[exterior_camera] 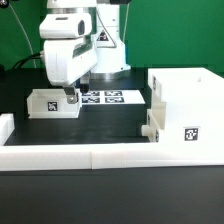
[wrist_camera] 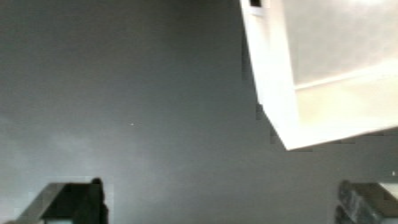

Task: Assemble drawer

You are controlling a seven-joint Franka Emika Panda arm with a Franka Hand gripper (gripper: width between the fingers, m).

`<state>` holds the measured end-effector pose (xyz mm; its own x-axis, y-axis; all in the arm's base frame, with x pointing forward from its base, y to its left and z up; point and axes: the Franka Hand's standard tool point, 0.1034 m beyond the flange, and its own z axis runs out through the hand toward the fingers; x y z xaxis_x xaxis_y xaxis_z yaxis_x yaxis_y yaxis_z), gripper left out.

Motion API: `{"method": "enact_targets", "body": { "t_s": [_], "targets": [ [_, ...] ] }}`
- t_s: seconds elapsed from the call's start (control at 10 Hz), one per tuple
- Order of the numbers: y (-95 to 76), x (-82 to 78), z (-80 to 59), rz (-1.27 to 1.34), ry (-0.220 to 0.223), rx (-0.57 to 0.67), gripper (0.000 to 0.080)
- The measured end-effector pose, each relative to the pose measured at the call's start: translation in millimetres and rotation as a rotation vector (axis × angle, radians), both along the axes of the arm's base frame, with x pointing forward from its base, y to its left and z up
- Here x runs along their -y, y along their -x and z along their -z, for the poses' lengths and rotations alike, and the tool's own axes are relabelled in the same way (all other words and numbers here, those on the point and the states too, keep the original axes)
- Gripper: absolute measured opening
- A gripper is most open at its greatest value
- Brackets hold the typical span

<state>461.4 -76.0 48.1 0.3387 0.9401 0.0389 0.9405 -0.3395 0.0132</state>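
One small white drawer tray (exterior_camera: pixel 50 104) with a square tag lies on the black table at the exterior view's left. My gripper (exterior_camera: pixel 72 99) hovers just to its right, open and empty. In the wrist view a corner of that tray (wrist_camera: pixel 320 70) shows beside the gripper (wrist_camera: pixel 222 205). The two dark fingertips (wrist_camera: pixel 71 205) stand wide apart over bare table. The large boxy drawer shell (exterior_camera: pixel 195 105) stands at the right, a tag on its front. A second tray with a knob (exterior_camera: pixel 150 126) sits at the shell's left face. How far in it sits I cannot tell.
The marker board (exterior_camera: pixel 105 97) lies flat on the table behind the gripper. A low white border wall (exterior_camera: pixel 100 156) runs along the front edge and up the left side (exterior_camera: pixel 5 126). The arm's base stands at the back.
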Motion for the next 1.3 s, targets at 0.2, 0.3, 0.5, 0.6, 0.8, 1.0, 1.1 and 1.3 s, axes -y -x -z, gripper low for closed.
{"method": "enact_targets", "body": {
  "t_s": [0.2,0.3,0.5,0.6,0.8,1.0,1.1,1.3],
  "targets": [
    [0.3,0.9,-0.2,0.104,-0.003,0.0,0.0649],
    [4.3,7.3,-1.3,0.179,-0.009,0.021,0.0649],
    [17.6,14.3,-4.3,0.404,-0.028,0.021,0.0649],
    [23.6,15.0,-7.8,0.559,-0.038,0.03,0.0649],
    [33.6,14.6,-10.4,0.717,-0.045,0.017,0.0649],
    [33.6,13.4,-9.4,0.821,-0.054,0.01,0.0649],
    [33.7,13.0,-9.3,0.891,-0.06,0.006,0.0649],
    [34.0,12.1,-8.9,1.016,-0.07,-0.002,0.0649]
  ]
}}
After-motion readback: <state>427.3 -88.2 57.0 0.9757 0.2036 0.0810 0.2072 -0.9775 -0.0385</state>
